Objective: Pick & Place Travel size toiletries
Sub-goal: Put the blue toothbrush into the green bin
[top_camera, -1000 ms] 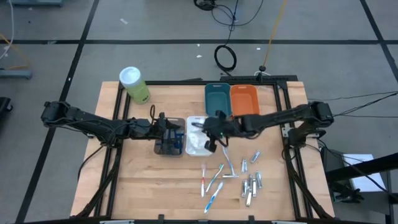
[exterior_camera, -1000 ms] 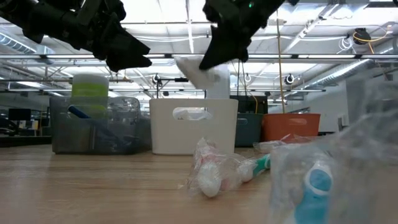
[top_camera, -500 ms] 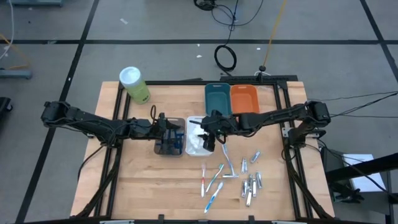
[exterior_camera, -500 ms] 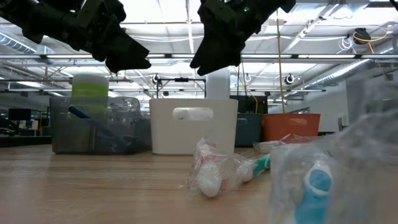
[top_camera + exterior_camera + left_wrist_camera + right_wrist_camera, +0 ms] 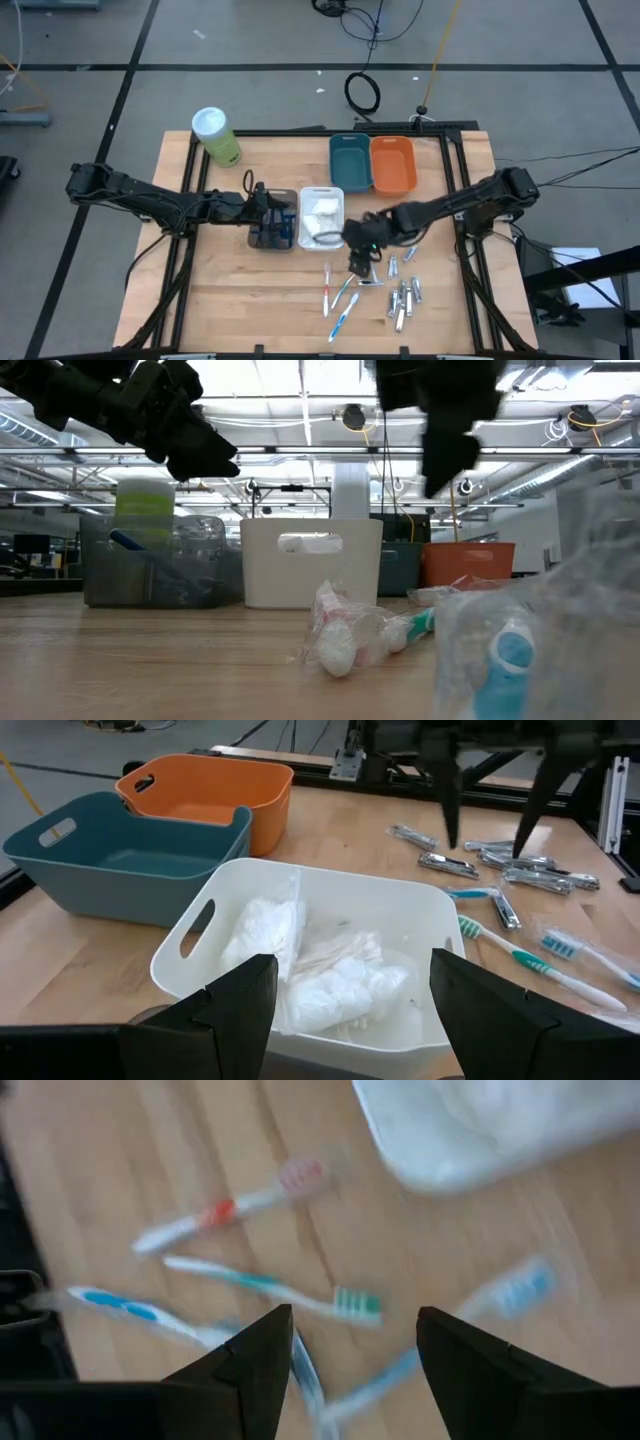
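Thin plastic toothbrushes (image 5: pixel 270 1285), red, teal and blue handled, lie scattered on the wooden table (image 5: pixel 230 300) right under the right gripper (image 5: pixel 350 1342), whose jaws stand apart and empty above them. They look light, stiff and narrow, probably slick on the handle and some seem wrapped in clear film, so a pinch across the mid-handle, jaws square to the shaft, is the safest hold; a grab at the head end would likely tip or spin the brush. Just beyond that gripper, toward the right arm's base, small silvery nail clippers (image 5: pixel 405 295) lie in a loose cluster, small and rigid-looking, likely to roll or slide if nudged. The soft white pads (image 5: pixel 330 975) sit in the white bin (image 5: pixel 190 935) directly ahead of the left gripper (image 5: pixel 350 982), which hangs released over the clear bin (image 5: pixel 150 565) holding dark blue razors; pads will squash, any grip works. Teal bin (image 5: pixel 110 845) and orange bin (image 5: pixel 205 790) stand beyond the white one, both empty as far as shown. Green canister (image 5: pixel 216 136) is well off behind the left arm.
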Motion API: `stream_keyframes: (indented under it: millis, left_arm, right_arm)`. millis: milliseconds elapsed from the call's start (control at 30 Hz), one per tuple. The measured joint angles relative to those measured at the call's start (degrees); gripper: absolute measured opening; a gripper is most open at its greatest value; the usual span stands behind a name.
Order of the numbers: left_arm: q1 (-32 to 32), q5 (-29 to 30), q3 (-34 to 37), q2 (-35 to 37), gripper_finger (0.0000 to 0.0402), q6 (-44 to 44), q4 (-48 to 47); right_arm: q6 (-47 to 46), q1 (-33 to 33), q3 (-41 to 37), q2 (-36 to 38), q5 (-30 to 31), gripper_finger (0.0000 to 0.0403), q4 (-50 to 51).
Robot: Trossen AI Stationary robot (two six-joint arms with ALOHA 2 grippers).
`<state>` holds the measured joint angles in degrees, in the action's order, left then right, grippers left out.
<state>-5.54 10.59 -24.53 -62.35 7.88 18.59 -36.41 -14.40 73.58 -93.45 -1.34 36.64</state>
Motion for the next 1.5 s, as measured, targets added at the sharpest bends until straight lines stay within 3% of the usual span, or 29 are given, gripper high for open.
stream_keyframes:
  millis: [100,233,500,1000,1333,1500]
  left_arm:
    - [0.0,0.0,0.0,0.0,0.0260,0.0,0.0]
    - [0.0,0.0,0.0,0.0,0.0260,0.1,0.0]
    - [0.0,0.0,0.0,0.0,0.0260,0.4,0.6]
    - [0.0,0.0,0.0,0.0,0.0260,1.3,0.5]
    - [0.0,0.0,0.0,0.0,0.0260,1.3,0.5]
    - [0.0,0.0,0.0,0.0,0.0260,1.3,0.7]
  right_arm:
    - [-7.3,-3.2,-0.1,0.0,3.4,0.0199,5.1]
    - [-12.9,-6.1,-3.3,-0.4,6.4,0.0194,3.7]
    - [-18.4,-7.2,-15.7,-0.3,7.3,0.0179,-11.5]
    - [-18.9,-7.2,-23.9,-0.3,7.1,0.0118,-18.4]
    - [-15.6,-6.9,-24.3,0.0,7.2,0.0015,-18.6]
    - [-13.7,-6.6,-24.3,3.0,7.4,0.0020,-18.5]
